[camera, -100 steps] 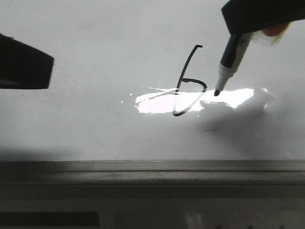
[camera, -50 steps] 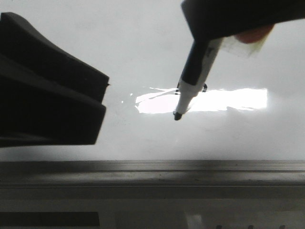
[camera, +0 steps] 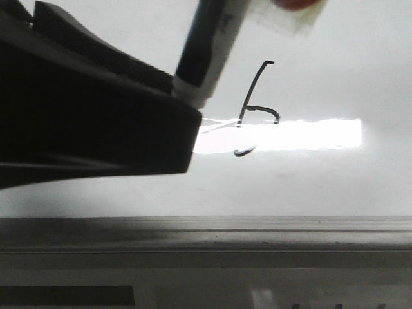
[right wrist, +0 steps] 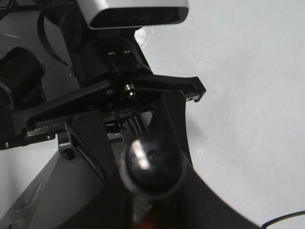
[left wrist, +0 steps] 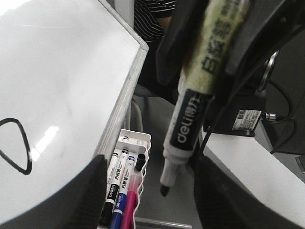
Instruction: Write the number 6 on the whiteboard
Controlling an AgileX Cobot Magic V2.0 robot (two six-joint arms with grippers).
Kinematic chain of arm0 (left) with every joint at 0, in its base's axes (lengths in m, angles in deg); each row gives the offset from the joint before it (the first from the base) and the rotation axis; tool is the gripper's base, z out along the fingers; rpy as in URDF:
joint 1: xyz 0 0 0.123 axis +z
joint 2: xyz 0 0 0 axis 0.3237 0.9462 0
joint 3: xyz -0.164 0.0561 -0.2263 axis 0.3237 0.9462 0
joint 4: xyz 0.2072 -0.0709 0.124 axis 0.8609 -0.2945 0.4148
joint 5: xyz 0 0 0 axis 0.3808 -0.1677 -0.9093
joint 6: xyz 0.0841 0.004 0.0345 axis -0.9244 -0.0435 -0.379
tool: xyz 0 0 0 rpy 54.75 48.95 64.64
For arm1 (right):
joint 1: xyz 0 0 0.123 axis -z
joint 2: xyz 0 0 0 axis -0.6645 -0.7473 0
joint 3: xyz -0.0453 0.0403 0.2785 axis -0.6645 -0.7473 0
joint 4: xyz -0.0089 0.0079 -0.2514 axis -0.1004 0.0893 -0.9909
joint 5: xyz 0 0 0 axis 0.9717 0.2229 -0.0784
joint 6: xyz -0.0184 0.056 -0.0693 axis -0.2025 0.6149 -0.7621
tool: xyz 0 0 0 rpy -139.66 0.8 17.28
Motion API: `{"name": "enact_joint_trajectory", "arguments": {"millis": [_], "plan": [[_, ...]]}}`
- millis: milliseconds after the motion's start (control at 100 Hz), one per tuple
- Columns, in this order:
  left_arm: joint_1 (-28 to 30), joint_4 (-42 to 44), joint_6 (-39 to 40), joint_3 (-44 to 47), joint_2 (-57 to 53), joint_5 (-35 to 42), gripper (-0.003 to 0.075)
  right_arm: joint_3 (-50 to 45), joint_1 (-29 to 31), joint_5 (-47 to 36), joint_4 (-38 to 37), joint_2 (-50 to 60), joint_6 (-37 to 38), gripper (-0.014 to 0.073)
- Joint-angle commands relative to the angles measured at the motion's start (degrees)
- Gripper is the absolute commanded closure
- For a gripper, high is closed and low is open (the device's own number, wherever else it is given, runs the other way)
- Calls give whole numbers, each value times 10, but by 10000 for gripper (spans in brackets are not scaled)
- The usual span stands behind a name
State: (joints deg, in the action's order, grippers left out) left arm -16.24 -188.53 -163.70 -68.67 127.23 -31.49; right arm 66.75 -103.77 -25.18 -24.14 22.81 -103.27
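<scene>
The right gripper (right wrist: 152,191) is clenched on a marker pen (left wrist: 190,102), whose round butt end fills the space between its fingers in the right wrist view and whose body shows black and white in the left wrist view, with the bare black tip pointing down. The pen hangs between the two dark fingers of the left gripper (left wrist: 147,191), which stand wide apart and released, with clear space on each side of the pen. In the front view the left gripper's dark bulk covers the near left of the scene, and the pen slants down behind its upper edge, its tip hidden there, lifted off the whiteboard (camera: 335,187). The number 6 (camera: 256,109) stands drawn right of the pen, about mid-board: a tall slanted stem with a small hook at the top and an angular lower loop, part of it washed out by a bright band of glare. The figure looks whole, so the writing seems done; what appears left is passing or stowing the pen, perhaps in the pen tray (left wrist: 126,181) beside the board's frame.
</scene>
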Motion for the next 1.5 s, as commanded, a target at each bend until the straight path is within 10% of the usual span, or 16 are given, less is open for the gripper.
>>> {"name": "enact_joint_trajectory", "arguments": {"millis": [0, 670, 1140, 1360, 1490], "plan": [[-5, -38, 0, -18, -6, -37, 353, 21, -9, -52, 3, -7, -5, 639], [-5, -38, 3, -18, -6, -37, 359, 21, -45, -52, 4, -45, -5, 639], [-5, -38, 3, -18, -6, -46, 737, 21, -45, -32, 5, -45, -5, 639], [-5, -38, 4, -18, -6, -50, 741, 21, -45, -32, 5, -45, -5, 620], [-5, -38, 25, -18, -6, -49, 741, 21, -45, -32, 5, -45, -5, 442]]}}
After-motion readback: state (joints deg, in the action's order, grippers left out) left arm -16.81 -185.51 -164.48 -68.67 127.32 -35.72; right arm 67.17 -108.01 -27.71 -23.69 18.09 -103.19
